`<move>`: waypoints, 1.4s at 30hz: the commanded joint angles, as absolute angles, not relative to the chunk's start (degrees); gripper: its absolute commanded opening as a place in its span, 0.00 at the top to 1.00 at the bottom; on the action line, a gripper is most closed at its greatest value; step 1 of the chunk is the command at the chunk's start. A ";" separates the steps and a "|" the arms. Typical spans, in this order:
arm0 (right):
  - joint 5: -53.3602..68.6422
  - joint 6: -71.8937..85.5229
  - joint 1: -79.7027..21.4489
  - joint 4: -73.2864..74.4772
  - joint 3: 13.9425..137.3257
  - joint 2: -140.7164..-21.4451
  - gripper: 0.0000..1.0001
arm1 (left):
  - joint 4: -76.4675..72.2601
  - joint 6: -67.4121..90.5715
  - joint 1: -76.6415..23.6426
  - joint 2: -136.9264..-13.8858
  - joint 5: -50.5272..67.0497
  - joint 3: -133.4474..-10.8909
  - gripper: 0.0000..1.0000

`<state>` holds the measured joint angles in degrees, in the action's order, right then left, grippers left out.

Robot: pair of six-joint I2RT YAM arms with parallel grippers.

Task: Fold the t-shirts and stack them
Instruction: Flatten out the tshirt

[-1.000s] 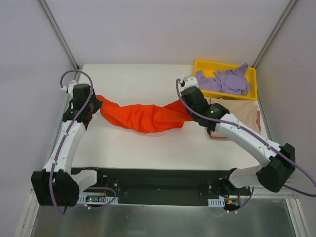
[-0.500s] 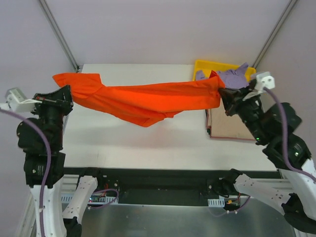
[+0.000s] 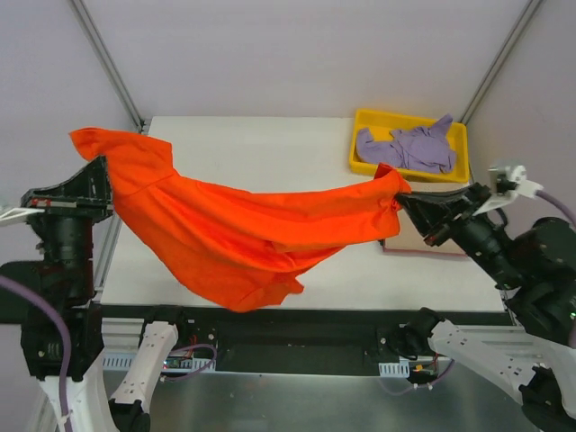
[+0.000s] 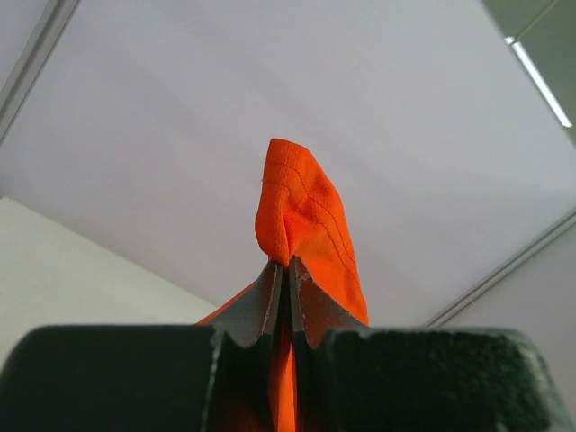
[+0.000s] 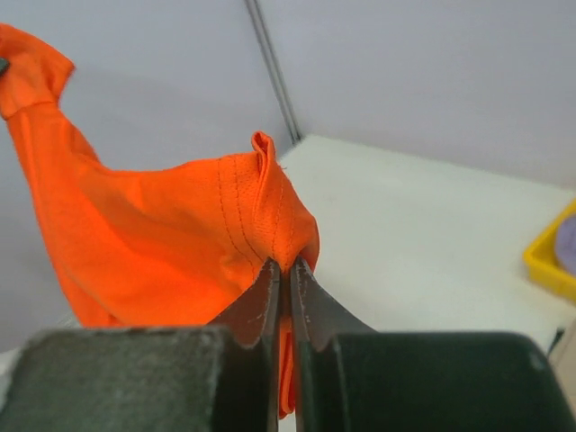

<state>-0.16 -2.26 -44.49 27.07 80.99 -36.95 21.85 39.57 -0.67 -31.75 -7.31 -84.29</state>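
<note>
The orange-red t-shirt (image 3: 234, 234) hangs stretched in the air between both grippers, high above the table, its lower part sagging toward the near edge. My left gripper (image 3: 101, 173) is shut on its left end, seen pinched in the left wrist view (image 4: 301, 216). My right gripper (image 3: 407, 200) is shut on its right end, seen in the right wrist view (image 5: 180, 243). The lavender-purple t-shirt (image 3: 409, 148) lies crumpled in the yellow tray (image 3: 360, 121). The tan-beige t-shirt (image 3: 416, 241) lies flat at the table's right, mostly hidden by the right arm.
The white table (image 3: 261, 148) lies below the cloth. Grey enclosure walls and slanted frame posts (image 3: 108, 63) stand close on both sides. The black base rail (image 3: 288, 337) runs along the near edge.
Both arms have risen and drawn toward the near side, lifting the orange-red t-shirt off the table and spreading it out; it now hangs lower and wider.
</note>
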 commanded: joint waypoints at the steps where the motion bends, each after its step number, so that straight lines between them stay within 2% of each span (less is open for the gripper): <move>1: -12.69 6.58 -44.38 27.42 69.20 -36.48 0.99 | 22.15 40.69 -0.44 -36.37 -6.50 -74.12 1.00; 5: -27.31 13.34 -44.21 28.47 56.55 -40.07 0.99 | 19.61 41.57 -0.44 -44.71 -6.76 -63.49 1.00; 7: -29.00 17.99 -42.64 28.13 51.36 -44.01 0.99 | 15.84 41.05 -0.44 -49.81 -7.99 -58.47 1.00; 10: -24.89 21.17 -37.20 25.67 47.21 -55.76 0.89 | 11.97 40.78 -0.44 -59.47 -6.95 -54.68 1.00; 12: -19.37 20.92 -33.07 23.39 47.19 -63.59 0.80 | 10.20 39.99 -0.44 -65.97 -3.97 -54.14 1.00; 13: -16.46 20.48 -31.31 23.47 48.15 -66.94 0.73 | 9.85 39.73 -0.44 -68.70 -1.95 -54.23 1.00; 14: -15.22 19.87 -30.25 23.99 49.38 -70.45 0.62 | 9.67 39.47 -0.44 -71.51 -1.06 -54.32 1.00; 15: -14.60 18.99 -29.80 24.52 50.96 -73.19 0.46 | 9.49 39.46 -0.44 -73.72 -0.10 -54.23 1.00; 16: -14.42 16.72 -29.62 24.78 52.72 -75.21 0.36 | 8.97 39.38 -0.44 -75.13 -0.09 -54.14 1.00; 18: -14.50 13.12 -29.53 25.49 56.06 -77.95 0.30 | 8.18 38.85 -0.44 -77.25 -0.09 -53.62 1.00; 26: -2.82 4.66 -29.36 21.80 63.80 -87.09 0.26 | 7.47 37.18 -0.35 -80.59 -0.09 -52.82 1.00; 35: -3.69 7.56 -29.18 24.26 66.36 -97.72 0.28 | 7.47 37.44 -0.44 -81.30 2.20 -51.95 1.00; 38: -4.40 7.21 -29.53 24.87 67.23 -100.45 0.32 | 7.47 37.44 -0.35 -81.04 1.93 -51.68 1.00; 42: -6.41 6.68 -30.67 24.17 66.97 -102.82 0.33 | 7.56 37.18 -0.44 -80.86 2.28 -51.59 1.00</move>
